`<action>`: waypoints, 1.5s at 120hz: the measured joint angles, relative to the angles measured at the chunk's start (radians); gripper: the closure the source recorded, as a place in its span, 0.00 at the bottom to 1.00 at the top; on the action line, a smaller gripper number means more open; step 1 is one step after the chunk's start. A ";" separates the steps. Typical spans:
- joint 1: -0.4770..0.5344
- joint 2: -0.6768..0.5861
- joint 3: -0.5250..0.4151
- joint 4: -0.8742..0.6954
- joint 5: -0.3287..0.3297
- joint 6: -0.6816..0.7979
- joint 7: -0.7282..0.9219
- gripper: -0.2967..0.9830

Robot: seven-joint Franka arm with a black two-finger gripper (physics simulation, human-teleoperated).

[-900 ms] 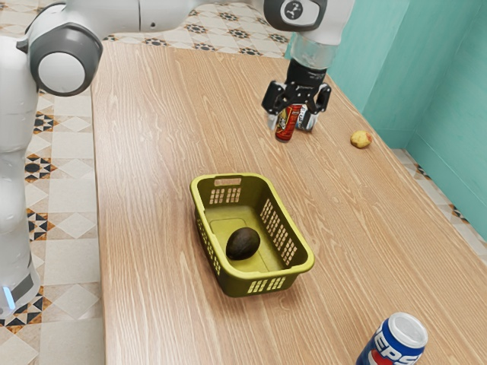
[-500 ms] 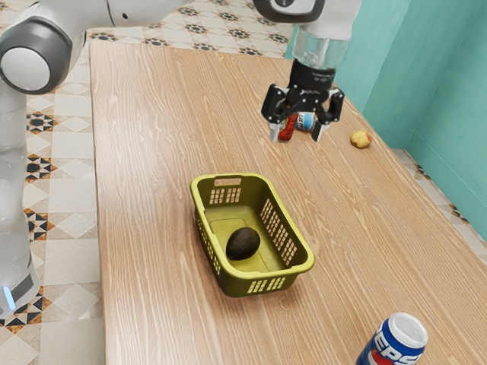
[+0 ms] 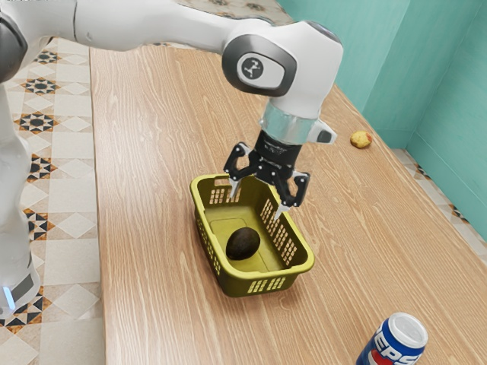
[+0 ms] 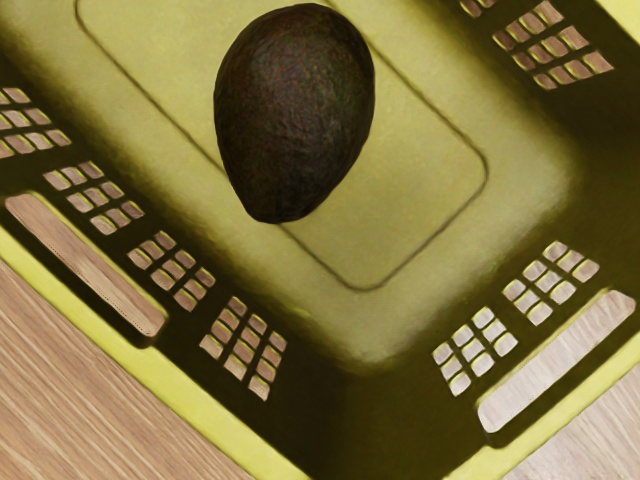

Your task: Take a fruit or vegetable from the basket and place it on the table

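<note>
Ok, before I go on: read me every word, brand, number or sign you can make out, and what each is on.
"PEPS", on the blue can; the rest of the word is out of sight.
A light emblem without readable letters, on the arm.
Pale print on the black mount of the tool: too small to read.

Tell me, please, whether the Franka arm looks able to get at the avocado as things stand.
Probably yes: the hand, fingers apart, is over the basket, and the avocado lies uncovered on its floor. Only the basket's walls might crowd the fingers.
</note>
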 joint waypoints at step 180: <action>0.131 0.113 0.040 -0.238 -0.104 0.268 0.588 0.23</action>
